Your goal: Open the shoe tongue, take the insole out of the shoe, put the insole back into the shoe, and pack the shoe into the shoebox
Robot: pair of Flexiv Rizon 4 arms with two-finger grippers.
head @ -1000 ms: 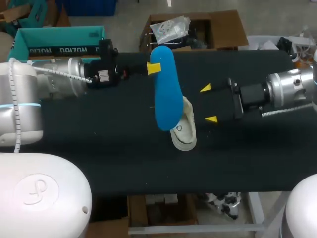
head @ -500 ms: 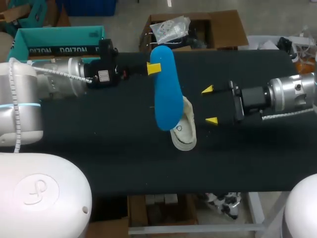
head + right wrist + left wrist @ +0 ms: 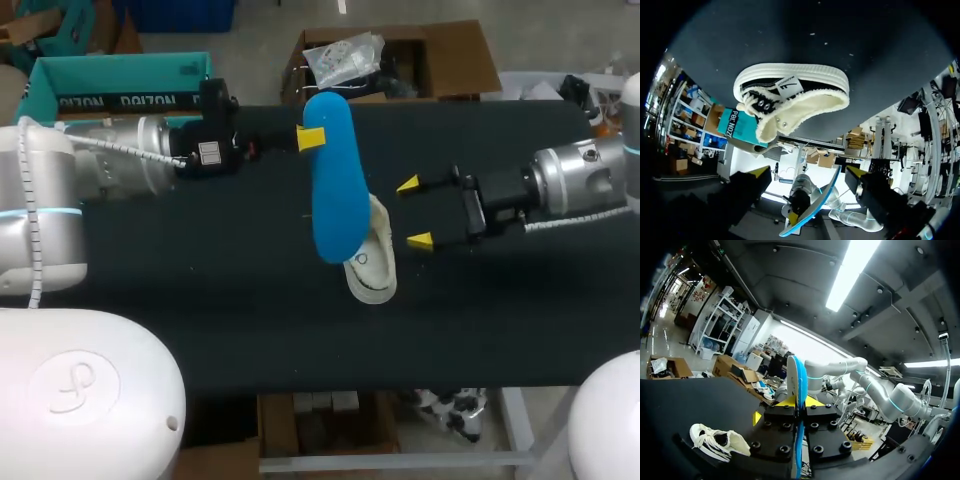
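Observation:
My left gripper (image 3: 311,138) is shut on a blue insole (image 3: 335,180) and holds it in the air over the middle of the black table, its long side hanging toward the shoe. In the left wrist view the insole (image 3: 799,377) stands edge-on between the yellow tips of the left gripper (image 3: 799,401). A cream low shoe (image 3: 372,262) lies on the table, partly hidden behind the insole's lower end. My right gripper (image 3: 414,212) is open just right of the shoe, not touching it. The right wrist view has the shoe (image 3: 790,97) ahead of the right gripper (image 3: 809,175), opening facing it.
A teal shoebox (image 3: 110,85) stands at the table's far left corner, behind my left arm; it also shows beyond the shoe as the shoebox (image 3: 742,127) in the right wrist view. Bare black table (image 3: 230,290) lies around the shoe.
My right gripper has moved left, closer to the shoe, staying open. The left arm and the insole have not moved.

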